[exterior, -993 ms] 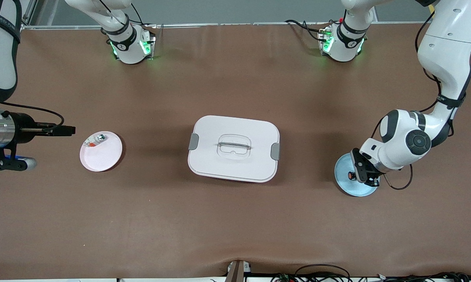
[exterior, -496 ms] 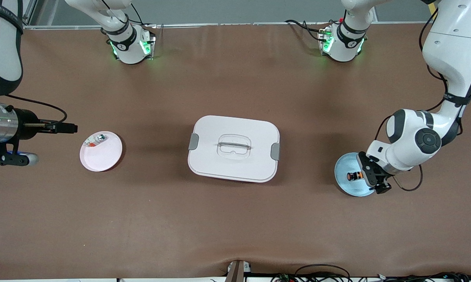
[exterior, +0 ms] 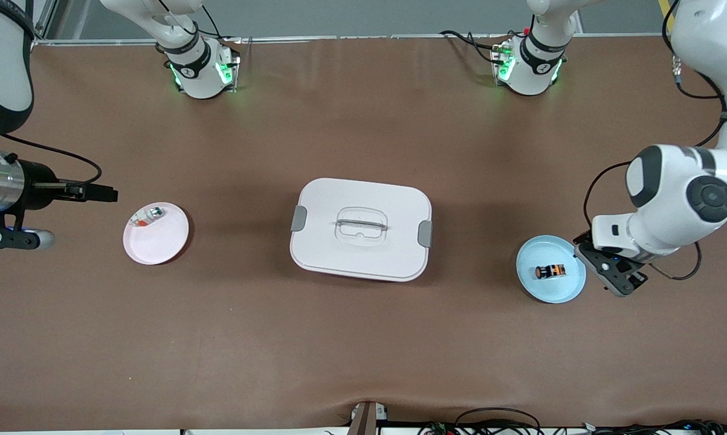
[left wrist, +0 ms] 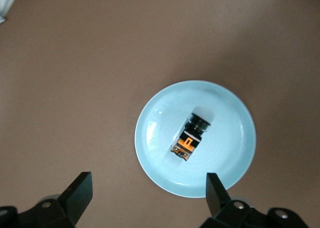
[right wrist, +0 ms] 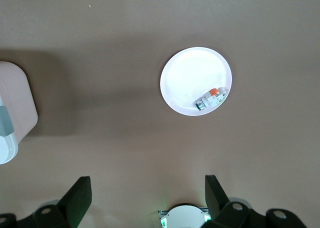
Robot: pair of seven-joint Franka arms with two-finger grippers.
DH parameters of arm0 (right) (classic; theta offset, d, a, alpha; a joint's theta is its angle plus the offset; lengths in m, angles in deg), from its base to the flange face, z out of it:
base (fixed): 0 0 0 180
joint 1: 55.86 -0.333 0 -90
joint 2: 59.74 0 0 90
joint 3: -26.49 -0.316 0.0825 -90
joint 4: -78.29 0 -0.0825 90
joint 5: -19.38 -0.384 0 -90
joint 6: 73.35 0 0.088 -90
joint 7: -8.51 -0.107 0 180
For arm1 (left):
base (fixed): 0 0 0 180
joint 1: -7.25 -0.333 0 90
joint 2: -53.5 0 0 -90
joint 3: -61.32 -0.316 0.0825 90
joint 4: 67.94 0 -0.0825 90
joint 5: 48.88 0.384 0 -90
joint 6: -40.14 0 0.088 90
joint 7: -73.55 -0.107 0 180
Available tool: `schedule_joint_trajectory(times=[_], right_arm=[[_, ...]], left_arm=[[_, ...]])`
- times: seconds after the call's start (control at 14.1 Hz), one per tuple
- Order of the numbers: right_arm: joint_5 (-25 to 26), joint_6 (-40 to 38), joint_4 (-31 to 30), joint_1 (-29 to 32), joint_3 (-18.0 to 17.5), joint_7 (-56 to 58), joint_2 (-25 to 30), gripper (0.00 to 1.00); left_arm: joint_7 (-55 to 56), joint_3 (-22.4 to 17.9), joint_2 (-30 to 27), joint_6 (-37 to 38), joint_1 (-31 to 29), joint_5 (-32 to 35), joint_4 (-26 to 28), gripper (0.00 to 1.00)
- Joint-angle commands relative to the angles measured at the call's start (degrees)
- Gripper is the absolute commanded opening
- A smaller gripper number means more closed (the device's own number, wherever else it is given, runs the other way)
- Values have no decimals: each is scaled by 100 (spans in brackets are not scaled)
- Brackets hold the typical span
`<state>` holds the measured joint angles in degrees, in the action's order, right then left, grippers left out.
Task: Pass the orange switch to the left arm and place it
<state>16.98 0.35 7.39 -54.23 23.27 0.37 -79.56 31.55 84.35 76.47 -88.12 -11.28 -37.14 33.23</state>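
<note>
A robotics lab: two white arms (exterior: 677,199) bolted along one edge of a brown-covered table (exterior: 363,338), green status lights glowing at their bases (exterior: 203,72), loose cables (exterior: 496,423) trailing at the table's near edge, with test items laid out on small plates (exterior: 156,233).

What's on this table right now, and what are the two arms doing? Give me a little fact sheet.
orange switch: lying on its side on the blue plate
blue plate: toward the left arm's end of the table
box: mid-table, lid on
pink plate: toward the right arm's end, holds a small silver-green piece
left gripper: open, empty, beside the blue plate
right gripper: open, empty, waiting
</note>
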Motion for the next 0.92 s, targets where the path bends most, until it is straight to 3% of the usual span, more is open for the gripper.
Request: schedule_joint_trajectory(times=[0.0, 0.28, 0.57, 0.85], right_arm=[[99, 13, -126, 40, -30, -74, 416, 100], [3, 65, -126, 83, -39, -92, 505, 100], [-15, 100, -170, 101, -21, -100, 619, 100], [64, 355, -222, 119, -30, -74, 830, 100]], left_arm=[[831, 131, -239, 948, -11, -119, -623, 100], [2033, 122, -555, 1847, -11, -128, -1196, 100], [3538, 218, -1003, 2270, -11, -399, -1214, 100], [4216, 271, -1312, 2805, -11, -435, -1328, 100]])
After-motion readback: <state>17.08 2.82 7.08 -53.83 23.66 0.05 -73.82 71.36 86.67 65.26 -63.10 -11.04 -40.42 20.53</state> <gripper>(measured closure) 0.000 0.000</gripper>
